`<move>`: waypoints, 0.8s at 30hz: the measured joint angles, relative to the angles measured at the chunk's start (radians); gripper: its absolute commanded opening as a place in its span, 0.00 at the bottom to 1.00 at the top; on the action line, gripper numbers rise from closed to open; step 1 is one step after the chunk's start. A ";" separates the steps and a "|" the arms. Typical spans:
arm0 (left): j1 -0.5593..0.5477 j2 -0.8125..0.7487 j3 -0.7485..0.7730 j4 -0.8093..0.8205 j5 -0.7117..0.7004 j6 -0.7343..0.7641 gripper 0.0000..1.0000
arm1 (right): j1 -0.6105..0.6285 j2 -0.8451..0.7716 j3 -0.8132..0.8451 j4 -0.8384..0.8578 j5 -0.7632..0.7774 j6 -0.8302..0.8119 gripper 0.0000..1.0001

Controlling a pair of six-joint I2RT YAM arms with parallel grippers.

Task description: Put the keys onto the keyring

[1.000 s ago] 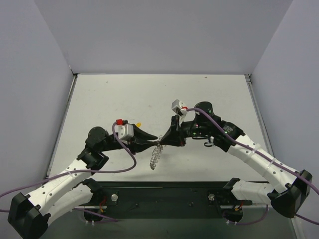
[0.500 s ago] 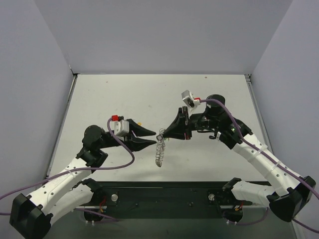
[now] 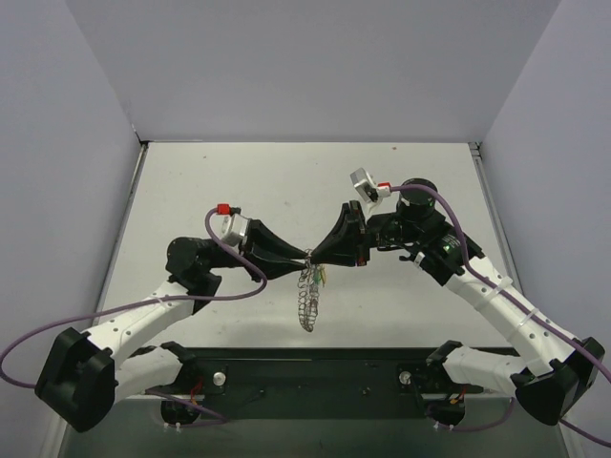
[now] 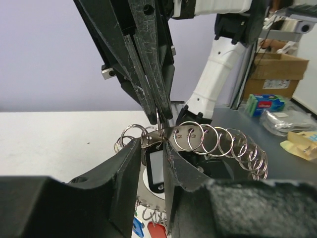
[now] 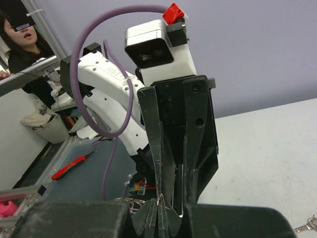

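My left tool and right tool meet tip to tip above the desk. Only the right is clenched on the top of the one keyring, which droops straight below them. Of the keys I count two heads, blue and red, under the left tool.

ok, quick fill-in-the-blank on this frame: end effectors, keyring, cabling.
1. The left end effector and the right end effector meet tip to tip, and ____ of them pinches the keyring.
2. Most of the keyring hangs ____ that grip.
3. In the left wrist view the keyring is a chain of linked metal ____.
4. The cable looping off the left wrist is coloured ____.

Missing words: one; below; rings; purple.
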 measured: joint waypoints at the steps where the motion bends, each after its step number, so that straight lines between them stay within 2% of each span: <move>1: 0.000 0.019 0.004 0.035 0.013 -0.030 0.33 | 0.000 0.000 0.000 0.002 -0.002 0.002 0.00; 5: 0.000 0.066 0.009 0.147 0.043 -0.124 0.33 | 0.000 0.000 0.000 0.005 -0.002 0.008 0.00; 10: 0.003 0.066 0.009 0.201 0.053 -0.161 0.36 | 0.000 0.000 0.000 0.006 -0.002 0.011 0.00; 19: 0.002 0.053 0.013 0.188 0.052 -0.152 0.33 | 0.000 0.000 0.000 0.006 0.005 0.011 0.00; 24: -0.004 0.053 0.019 0.128 0.038 -0.117 0.33 | 0.000 0.000 0.000 0.008 0.007 0.015 0.00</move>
